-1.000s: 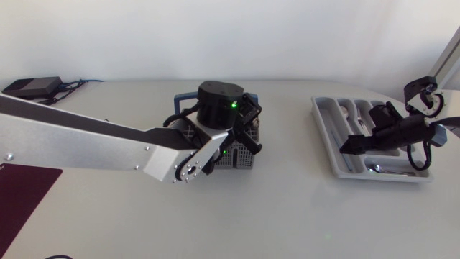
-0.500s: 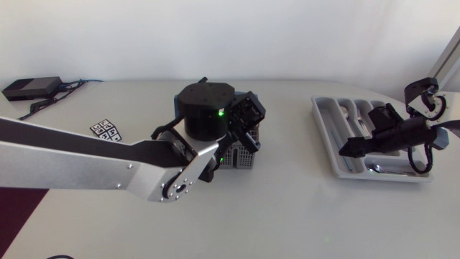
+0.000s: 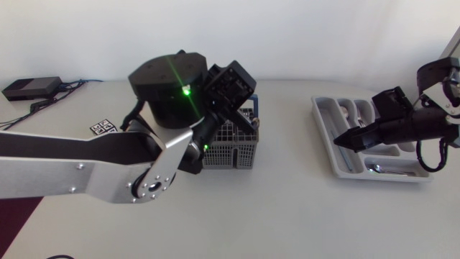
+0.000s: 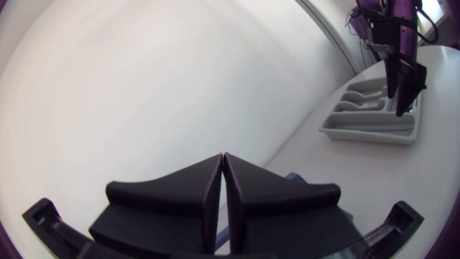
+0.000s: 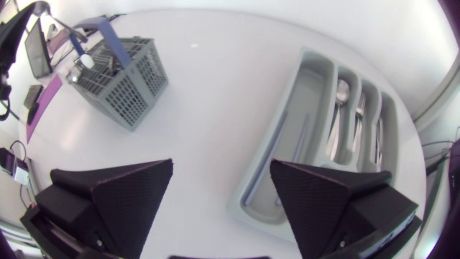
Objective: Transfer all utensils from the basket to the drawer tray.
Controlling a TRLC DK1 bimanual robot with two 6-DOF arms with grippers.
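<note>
1. The left arm comes in from the left and sits high over the table. Its left gripper (image 3: 231,90) hangs just above the basket (image 3: 230,147).
2. In the left wrist view, the left gripper (image 4: 223,162) is clenched, with both fingers pressed flat together and nothing between them.
3. The basket is grey mesh with a blue handle (image 5: 108,36) and sits around the middle of the table. There are utensils in it (image 5: 83,61); I can see a spoon-ish end poking up, but I can't make out the rest.
4. The drawer tray (image 3: 323,133) is well off to the right, with a few pieces lying in its slots, including a spoon (image 5: 341,93).
5. The right gripper (image 3: 343,141) hovers over the tray's near side. Its fingers are spread wide and it's holding nothing (image 5: 221,165).
6. There's also a small marker card (image 3: 104,128) on the table, left of the basket.
</note>
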